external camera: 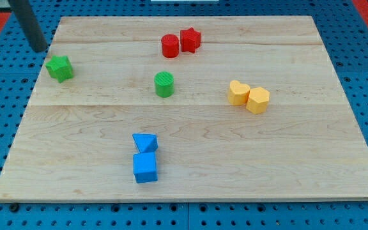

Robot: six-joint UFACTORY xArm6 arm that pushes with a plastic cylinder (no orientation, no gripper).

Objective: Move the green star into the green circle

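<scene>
The green star (60, 68) lies near the board's left edge, toward the view's top. The green circle (164, 84), a short cylinder, stands near the middle of the board, well to the right of the star. My dark rod comes down from the view's top left; my tip (39, 48) rests just off the board's left edge, a little up and left of the green star, not touching it.
A red cylinder (170, 46) and a red star (190, 39) touch at the top centre. A yellow heart (238, 92) and a yellow hexagon (258, 100) touch at the right. A blue triangle (145, 143) sits above a blue cube (145, 167) at the bottom centre.
</scene>
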